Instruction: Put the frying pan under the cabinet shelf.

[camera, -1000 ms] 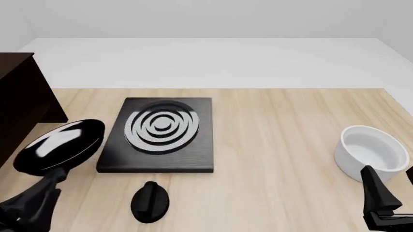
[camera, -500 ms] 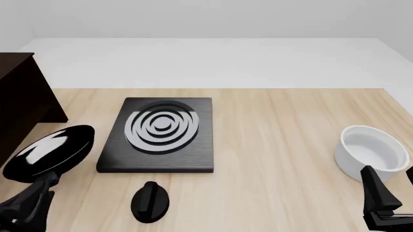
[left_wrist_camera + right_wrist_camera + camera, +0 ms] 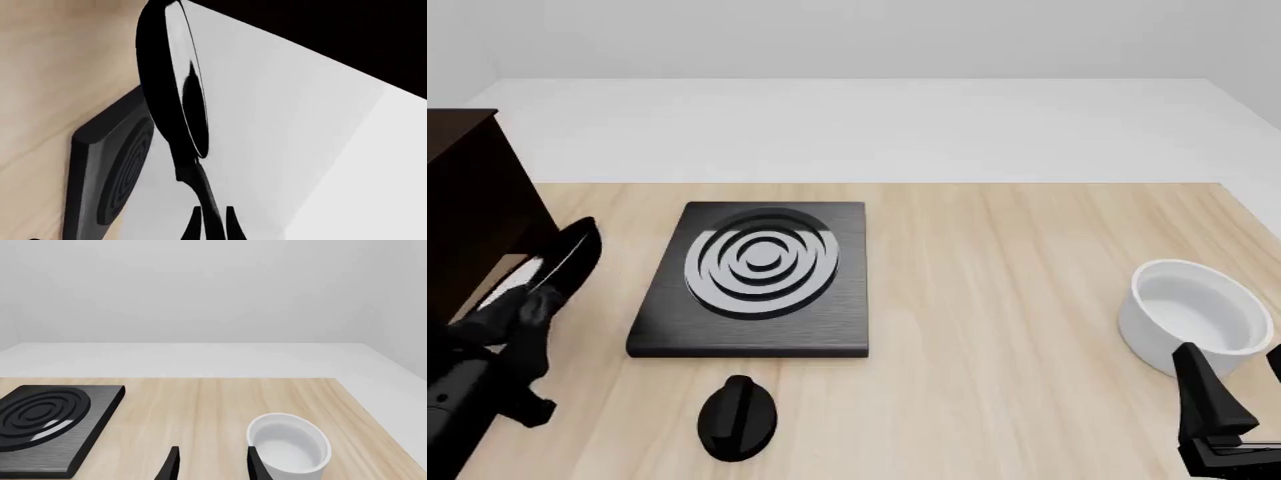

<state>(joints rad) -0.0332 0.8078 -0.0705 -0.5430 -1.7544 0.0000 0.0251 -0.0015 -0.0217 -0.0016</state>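
The frying pan (image 3: 566, 258) is tilted nearly on edge, just in front of the dark cabinet (image 3: 467, 200) at the far left, above the table. My left gripper (image 3: 510, 318) is shut on the pan's thin handle. In the left wrist view the pan (image 3: 167, 90) shows edge-on, its handle (image 3: 200, 185) runs down between my fingers, and the left gripper (image 3: 213, 226) is closed around it. The cabinet (image 3: 333, 25) is the black mass beyond. My right gripper (image 3: 1241, 388) is open and empty at the near right; it also shows in the right wrist view (image 3: 212, 465).
A flat black square plate (image 3: 761, 275) with grey rings lies right of the pan. A white deep bowl (image 3: 1198, 315) stands at the right, just beyond my right gripper. A small black oval object (image 3: 737, 418) lies near the front edge.
The pan has turned from lying nearly flat to standing on edge, and has moved left and farther back toward the cabinet with my left gripper. The right arm has not moved.
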